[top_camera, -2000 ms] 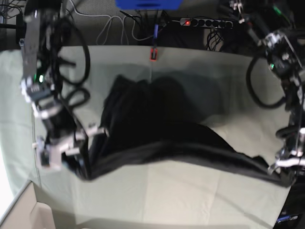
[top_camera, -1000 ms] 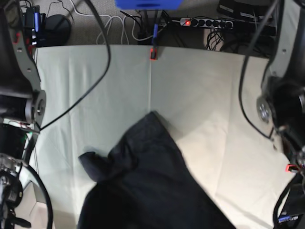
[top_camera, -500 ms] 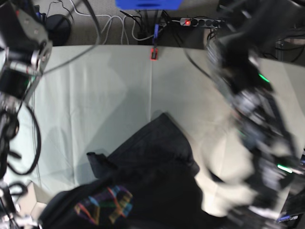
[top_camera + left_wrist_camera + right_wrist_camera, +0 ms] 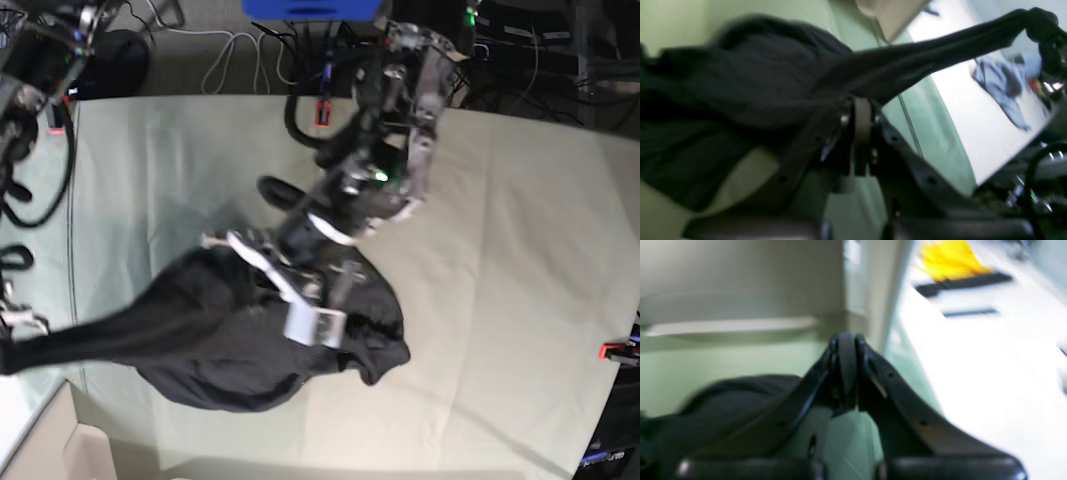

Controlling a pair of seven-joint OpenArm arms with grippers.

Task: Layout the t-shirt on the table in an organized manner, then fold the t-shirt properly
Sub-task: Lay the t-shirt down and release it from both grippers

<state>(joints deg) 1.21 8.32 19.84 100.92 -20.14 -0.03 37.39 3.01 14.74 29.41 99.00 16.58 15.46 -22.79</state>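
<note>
The t-shirt [image 4: 230, 340] is a dark crumpled heap left of the table's [image 4: 500, 250] middle, with one taut band running to the left edge. My left gripper [image 4: 243, 252] reaches in from the far side and is shut on the t-shirt [image 4: 740, 86]; the cloth drapes over its fingertips [image 4: 861, 110]. At the left edge my right gripper [image 4: 12, 340] is shut on the end of the band, which shows at the top right in the left wrist view. Its fingers [image 4: 846, 346] are pressed together with dark cloth [image 4: 723, 396] below them. No graphic shows.
A red clamp [image 4: 323, 112] sits on the far edge, another [image 4: 615, 350] at the right. A cardboard box [image 4: 50, 450] stands off the near left corner. Cables and a power strip [image 4: 430, 45] lie behind the table. A blue cloth [image 4: 1000, 80] lies on the floor.
The left arm has swung from the right side to the table's centre. The shirt moved from the near edge toward centre-left, its rainbow graphic is now hidden, and a band stretches to the left edge.
</note>
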